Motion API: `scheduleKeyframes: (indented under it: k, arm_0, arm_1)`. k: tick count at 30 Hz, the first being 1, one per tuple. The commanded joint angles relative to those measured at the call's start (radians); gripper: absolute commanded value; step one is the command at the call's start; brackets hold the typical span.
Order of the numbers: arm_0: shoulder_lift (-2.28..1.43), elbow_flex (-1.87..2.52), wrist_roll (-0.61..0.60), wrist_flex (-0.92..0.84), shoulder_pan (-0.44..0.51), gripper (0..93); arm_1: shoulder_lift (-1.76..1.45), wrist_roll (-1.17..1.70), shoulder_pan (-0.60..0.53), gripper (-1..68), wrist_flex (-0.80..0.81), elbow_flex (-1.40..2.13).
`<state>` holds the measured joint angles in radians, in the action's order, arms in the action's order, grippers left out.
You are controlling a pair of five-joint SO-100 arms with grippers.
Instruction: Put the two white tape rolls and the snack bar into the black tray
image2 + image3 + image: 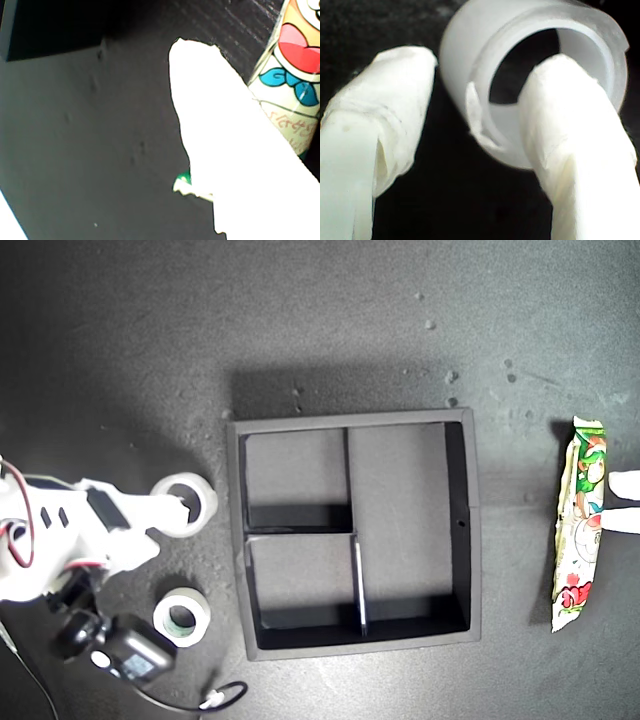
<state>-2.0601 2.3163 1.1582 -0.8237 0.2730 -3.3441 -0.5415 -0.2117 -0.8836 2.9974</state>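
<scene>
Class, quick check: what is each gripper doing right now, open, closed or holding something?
My first gripper: at the snack bar; open or closed cannot be told.
My second gripper: open, one finger inside the wider tape roll, not yet clamped.

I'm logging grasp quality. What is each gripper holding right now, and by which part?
My second gripper straddles the wider white tape roll's wall, one finger inside its hole, not yet closed. My first gripper is beside the snack bar; no hold is evident.
</scene>
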Motion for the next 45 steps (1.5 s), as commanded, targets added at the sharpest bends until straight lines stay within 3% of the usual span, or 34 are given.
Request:
scheduleKeyframes:
  k: [1,8,16,22,28,34,45]
  arm_0:
    - [0.069,-0.066,0.018,0.015,-0.012,14.2]
    - [0.225,-0.130,0.031,0.023,-0.051,13.1]
    - [0.209,-0.129,0.038,0.025,-0.089,1.7]
    - [0.141,-0.087,0.055,0.038,-0.115,0.1]
    - [0.057,-0.063,0.057,0.031,-0.121,0.1]
    - [-0.031,-0.112,0.032,-0.048,-0.118,0.1]
    - [0.109,-0.578,-0.121,-0.287,-0.137,0.1]
  arm_1:
    - [0.008,0.017,-0.021,36.2,-0.055,-0.066]
    - [0.008,0.009,-0.043,37.5,-0.069,-0.020]
    - [0.077,0.095,-0.015,39.4,-0.094,-0.112]
    - [0.565,0.186,-0.026,39.7,-0.005,-0.425]
    - [1.060,0.186,0.020,39.6,-0.268,-0.841]
    - [1.259,0.092,-0.018,34.5,-0.388,-0.927]
    - [1.499,-0.054,-0.094,32.4,-0.364,-0.911]
